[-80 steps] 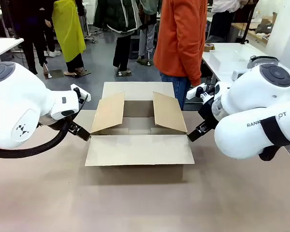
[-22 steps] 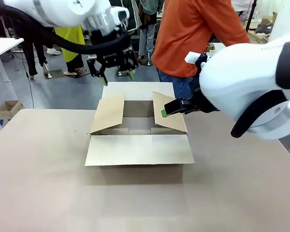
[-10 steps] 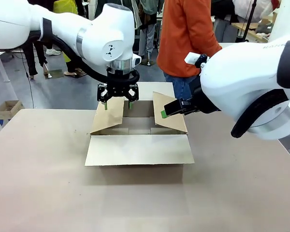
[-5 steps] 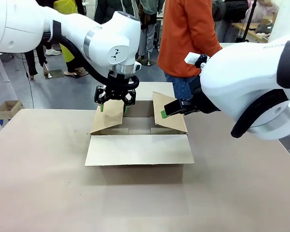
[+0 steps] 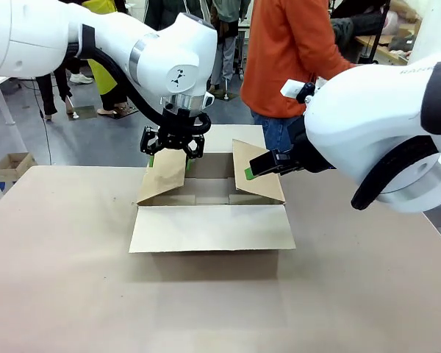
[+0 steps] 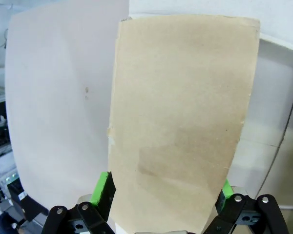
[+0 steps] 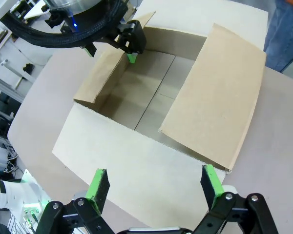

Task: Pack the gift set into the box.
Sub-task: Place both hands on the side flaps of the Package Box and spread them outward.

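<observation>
The box [image 5: 209,228] stands open in the middle of the table, its front flap folded flat toward me and its two side flaps raised at a slant. My left gripper [image 5: 171,147] hangs open over the top edge of the left flap [image 5: 164,173]. In the left wrist view that flap [image 6: 178,112] rises between the green pads [image 6: 101,187]. My right gripper [image 5: 253,168] is open, just above the right flap [image 5: 259,176]; its wrist view looks down into the bare box [image 7: 146,97] between its fingers [image 7: 97,184]. The gift set is out of view.
A person in an orange top [image 5: 287,51] stands at the far side, right behind the box. A small brown carton [image 5: 11,165] sits on the floor at the far left. Bare brown tabletop [image 5: 206,309] stretches in front of the box.
My left gripper has risen slightly and moved over onto the left flap's top edge. The right arm has risen and moved over, and the box has stayed put.
</observation>
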You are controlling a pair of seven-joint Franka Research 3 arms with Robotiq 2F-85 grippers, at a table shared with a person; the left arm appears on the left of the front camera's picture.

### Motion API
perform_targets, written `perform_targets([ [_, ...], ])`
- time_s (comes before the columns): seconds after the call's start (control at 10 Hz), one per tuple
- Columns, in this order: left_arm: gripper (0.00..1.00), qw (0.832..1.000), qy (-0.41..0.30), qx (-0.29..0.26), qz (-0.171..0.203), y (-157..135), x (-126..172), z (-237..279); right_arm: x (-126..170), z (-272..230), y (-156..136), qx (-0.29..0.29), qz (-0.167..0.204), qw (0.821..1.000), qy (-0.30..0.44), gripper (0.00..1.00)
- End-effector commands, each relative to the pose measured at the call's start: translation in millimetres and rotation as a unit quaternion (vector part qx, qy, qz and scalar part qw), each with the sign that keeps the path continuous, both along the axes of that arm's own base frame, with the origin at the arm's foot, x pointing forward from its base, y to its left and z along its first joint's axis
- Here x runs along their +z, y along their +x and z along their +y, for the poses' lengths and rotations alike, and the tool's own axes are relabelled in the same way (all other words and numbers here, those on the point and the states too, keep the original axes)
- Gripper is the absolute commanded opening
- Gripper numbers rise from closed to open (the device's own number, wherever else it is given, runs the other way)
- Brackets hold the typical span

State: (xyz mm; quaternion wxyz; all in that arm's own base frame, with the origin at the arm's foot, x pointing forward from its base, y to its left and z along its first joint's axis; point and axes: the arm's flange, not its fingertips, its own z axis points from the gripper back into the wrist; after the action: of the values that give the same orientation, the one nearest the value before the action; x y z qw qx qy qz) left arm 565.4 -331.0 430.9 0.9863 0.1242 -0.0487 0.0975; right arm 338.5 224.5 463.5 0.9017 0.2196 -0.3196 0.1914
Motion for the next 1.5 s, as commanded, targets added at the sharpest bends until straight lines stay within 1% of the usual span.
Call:
perform_targets([
  [0.0, 1.00, 1.000, -0.001, 0.003, -0.021, -6, 8, 14, 0, 0, 2, -0.006, -0.006, 1.000, -0.005, 1.00],
  [0.3, 1.00, 0.998, -0.025, 0.008, -0.049, -25, 25, 39, 0, 0, 2, -0.006, -0.006, 1.000, -0.005, 1.00],
  [0.4, 1.00, 0.998, -0.032, 0.017, -0.053, -27, 28, 51, 0, 0, 2, -0.006, -0.006, 1.000, -0.005, 1.00],
  [0.6, 1.00, 0.996, -0.051, 0.041, -0.054, -27, 31, 79, 0, 0, 2, -0.006, -0.006, 1.000, -0.005, 1.00],
  [0.7, 1.00, 0.995, -0.068, 0.056, -0.056, -29, 32, 98, 0, 0, 2, -0.006, -0.006, 1.000, -0.005, 1.00],
  [0.8, 1.00, 0.992, -0.093, 0.059, -0.054, -31, 33, 118, 0, 0, 2, -0.006, -0.006, 1.000, -0.005, 1.00],
  [0.9, 1.00, 0.989, -0.124, 0.063, -0.049, -32, 31, 135, 0, 0, 2, -0.006, -0.006, 1.000, -0.005, 1.00],
  [1.1, 1.00, 0.978, -0.202, 0.051, -0.031, -28, 21, 170, 0, 0, 2, -0.006, -0.006, 1.000, -0.005, 1.00],
  [1.2, 1.00, 0.971, -0.223, 0.078, -0.040, -23, 13, 191, 0, 0, 2, -0.006, -0.006, 1.000, -0.005, 1.00],
  [1.4, 1.00, 0.958, -0.269, 0.096, -0.034, -15, -5, 224, 0, 0, 2, -0.006, -0.006, 1.000, -0.005, 1.00],
])
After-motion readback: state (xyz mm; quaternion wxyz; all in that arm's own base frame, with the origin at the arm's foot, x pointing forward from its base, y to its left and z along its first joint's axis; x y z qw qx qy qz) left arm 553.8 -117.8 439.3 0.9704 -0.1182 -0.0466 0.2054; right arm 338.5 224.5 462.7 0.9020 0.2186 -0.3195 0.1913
